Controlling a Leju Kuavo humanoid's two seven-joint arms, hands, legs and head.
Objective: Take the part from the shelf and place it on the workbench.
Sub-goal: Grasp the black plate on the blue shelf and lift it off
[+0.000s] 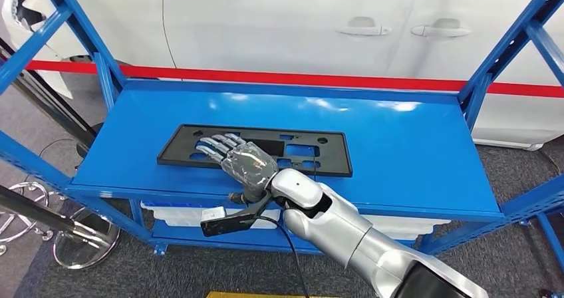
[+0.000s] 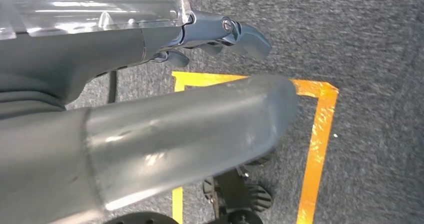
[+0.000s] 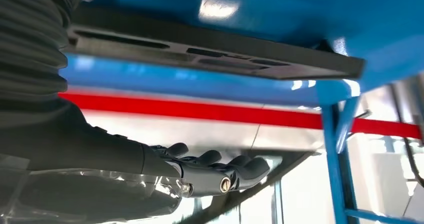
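Head view: right hand (image 1: 241, 161) is over the flat black plate (image 1: 306, 153) on the blue shelf (image 1: 412, 145), fingers (image 1: 216, 144) stretched out flat and spread, pointing at the plate's far left end. Nothing gripped. Right wrist view puts the plate (image 3: 215, 59) across from the fingertips (image 3: 250, 166) with a visible gap, so I read the hand as hovering, not pressing — can't fully confirm contact under the palm.

Left hand (image 2: 220, 34) hangs down over grey carpet and yellow floor tape (image 2: 315, 134); fingers loosely apart, holding nothing.

Risks from here, my read:
- Plate is thin and stands slightly raised off the shelf. There's an edge for the fingers to get under; closing from above likely just skids it along the painted metal.
- Hand sits toward the plate's left half. A grip there leaves the long right end unsupported — it could tilt, swing, or slip out on lift.
- Cutouts below the fingers could snag a fingertip.
- Shelf uprights (image 1: 495, 52) are well clear of the plate's right end; only a wide swing could clip them.
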